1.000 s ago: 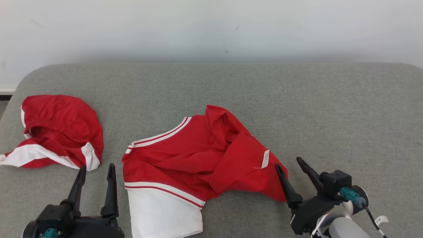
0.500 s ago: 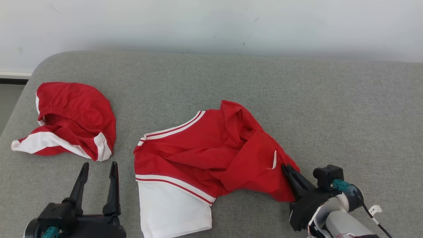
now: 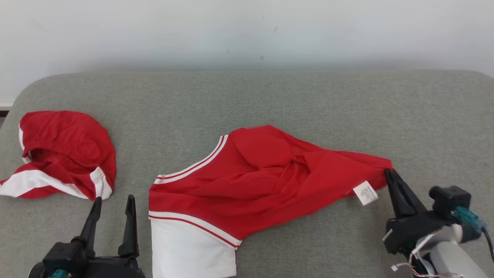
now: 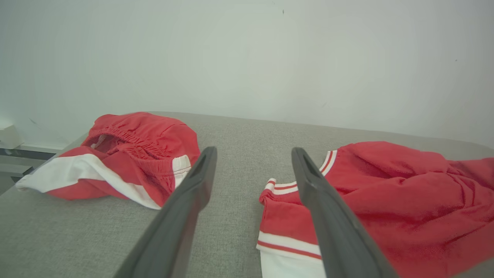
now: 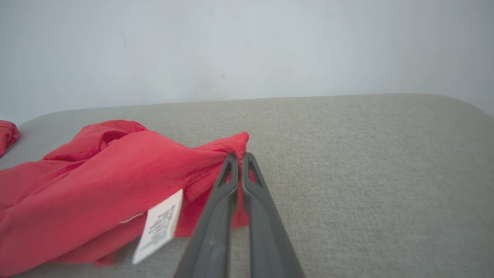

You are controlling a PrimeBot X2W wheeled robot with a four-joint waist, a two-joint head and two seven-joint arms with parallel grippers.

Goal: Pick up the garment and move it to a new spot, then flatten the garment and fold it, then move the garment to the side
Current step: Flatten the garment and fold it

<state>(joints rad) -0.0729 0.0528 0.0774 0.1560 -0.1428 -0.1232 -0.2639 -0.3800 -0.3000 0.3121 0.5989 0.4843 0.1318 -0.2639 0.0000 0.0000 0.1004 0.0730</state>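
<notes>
Red jersey garment with white double stripes and a white panel [image 3: 251, 181] lies crumpled near the front middle of the grey woven padded surface [image 3: 270, 100], with the white panel at the near edge, toward the left. Its right-hand corner tapers to a point. Right gripper [image 3: 388, 173] has that point pinched, both dark fingers pressed together with red cloth between the tips; plain in the right wrist view. White care label [image 3: 365, 193] hangs off the hem just beside the fingers, print too small to read. Pinched corner appears lifted a little; the rest of the cloth rests on the surface. Left gripper [image 3: 114, 198] sits at the near left, fingers spread wide, nothing between them, tips near the garment's left edge but apart from it. Second red-and-white garment with an elastic waistband [image 3: 61, 154] lies bunched at the far left of the surface, well apart from the first. Plain pale wall [image 3: 247, 31] behind.
</notes>
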